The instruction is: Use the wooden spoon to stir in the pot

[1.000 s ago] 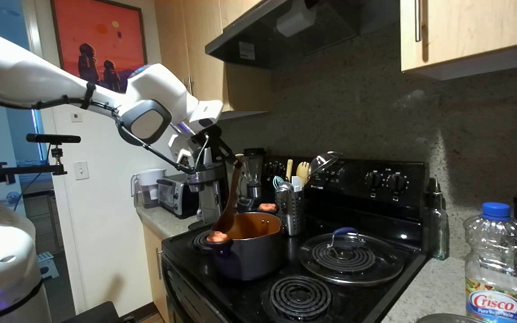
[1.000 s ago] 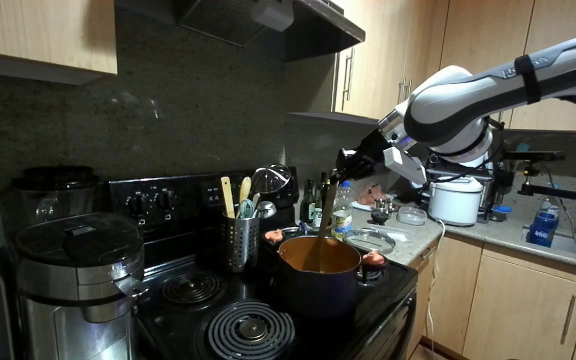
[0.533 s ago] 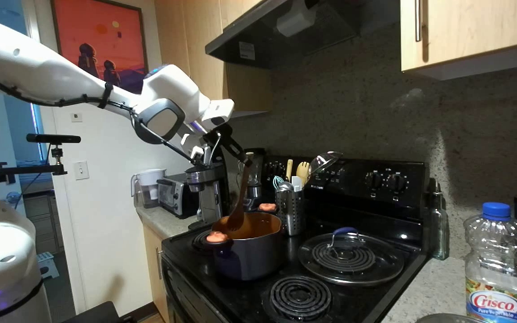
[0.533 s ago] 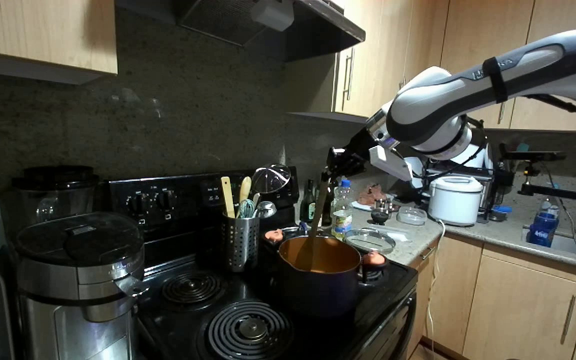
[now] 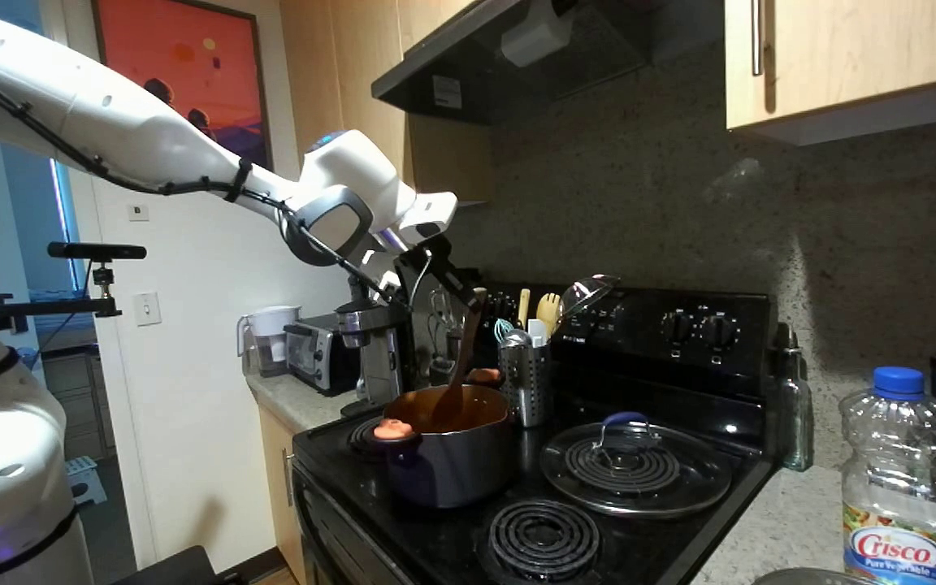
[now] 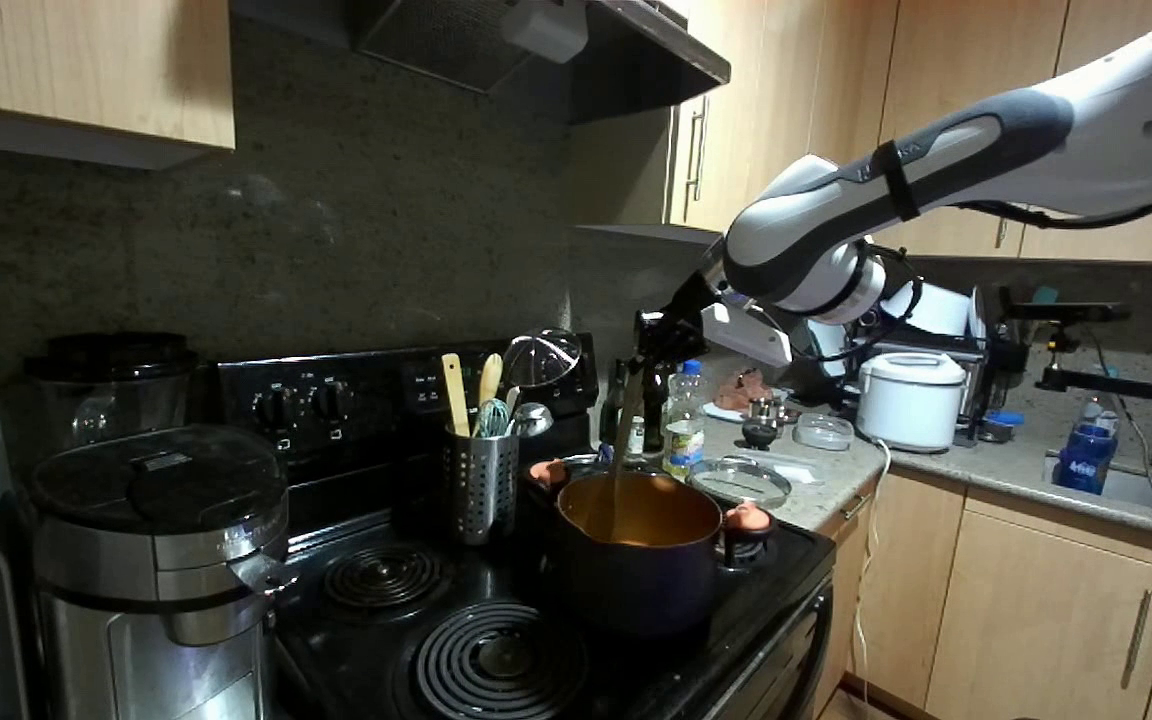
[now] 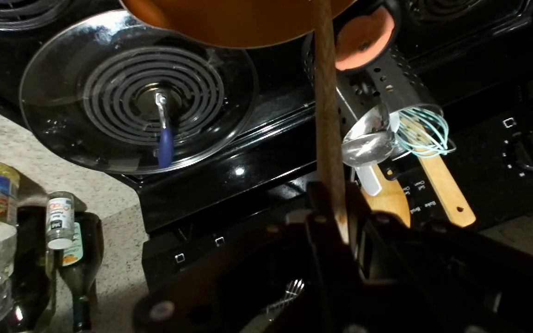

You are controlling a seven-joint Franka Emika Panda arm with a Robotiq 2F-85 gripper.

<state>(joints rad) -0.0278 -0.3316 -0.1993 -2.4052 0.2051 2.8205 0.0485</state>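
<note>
White and clear, a jug [image 5: 269, 341] stands left of the pot [image 5: 452, 473] in an exterior view. Brown and tilted, the wooden spoon [image 5: 464, 357] stands in the pot, pinched near its top by the end effector [image 5: 474, 301]. Right of the pot sit a metal holder [image 5: 528, 398], a glass lid [image 5: 634, 471], then a bottle [image 5: 905, 471].

The long brown wooden spoon [image 7: 328, 115] is matt; the round dark-grey metal pot [image 5: 453, 467] and circular clear-glass lid [image 7: 130, 108] are smooth.
</note>
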